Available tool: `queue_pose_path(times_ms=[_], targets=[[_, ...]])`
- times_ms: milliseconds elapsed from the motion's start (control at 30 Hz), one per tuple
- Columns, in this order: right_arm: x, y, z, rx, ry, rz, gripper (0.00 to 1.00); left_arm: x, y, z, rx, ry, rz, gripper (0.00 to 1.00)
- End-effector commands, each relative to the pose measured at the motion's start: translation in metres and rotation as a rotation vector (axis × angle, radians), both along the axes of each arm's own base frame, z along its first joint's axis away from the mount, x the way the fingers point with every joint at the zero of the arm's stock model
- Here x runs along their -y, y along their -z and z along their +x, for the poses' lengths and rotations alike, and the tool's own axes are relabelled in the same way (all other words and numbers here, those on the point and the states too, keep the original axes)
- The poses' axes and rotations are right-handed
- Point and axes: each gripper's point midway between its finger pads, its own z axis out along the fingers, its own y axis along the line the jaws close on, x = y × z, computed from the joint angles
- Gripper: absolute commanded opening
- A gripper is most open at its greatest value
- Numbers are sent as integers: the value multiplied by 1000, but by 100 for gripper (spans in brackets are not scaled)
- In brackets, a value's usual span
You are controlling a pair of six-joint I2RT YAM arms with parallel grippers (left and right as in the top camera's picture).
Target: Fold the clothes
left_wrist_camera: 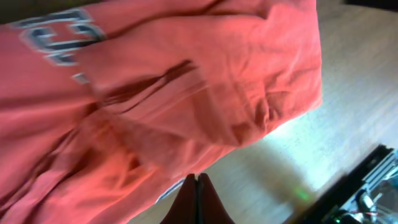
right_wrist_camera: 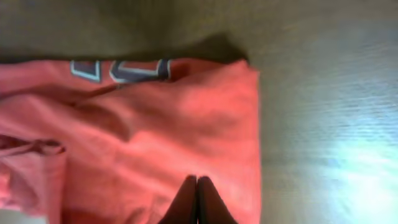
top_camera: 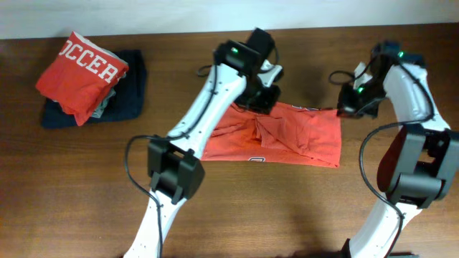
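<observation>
The clothes, a coral-red T-shirt, lie partly folded and creased in the middle of the table. My left gripper is at the shirt's far edge. In the left wrist view the shirt fills the left and upper part of the frame, and the left gripper is shut, its tips well above the shirt with no cloth showing between them. My right gripper is at the far right corner. In the right wrist view it is shut over the shirt. White lettering shows along one edge.
At the far left, a folded red shirt with white letters rests on a dark navy folded garment. The wooden table stretches to the front. Both arms' bases stand at the near edge.
</observation>
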Motion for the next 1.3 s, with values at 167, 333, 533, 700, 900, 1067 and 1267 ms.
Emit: queue_pose_path(times_ms=[167,333,533,700,900,1067,1267], targets=[[-24,29,2,92,-57,109,4,24,57,2,-23,54,14,0],[-25,41,0,100,-58,107,4,40,61,7,-7,68,-48,0],[-24,43,0,108,-58,105,4,57,56,9,31,91,-101,0],[-24,43,2,114,-59,103,4,73,58,-7,28,130,-100,0],[-24,43,1,111,-59,103,4,83,76,-23,63,168,-9,0],[-25,43,1,109,-59,104,4,66,89,-29,94,169,145,0],[-24,43,1,109,-59,103,4,40,94,-29,97,156,270,0]])
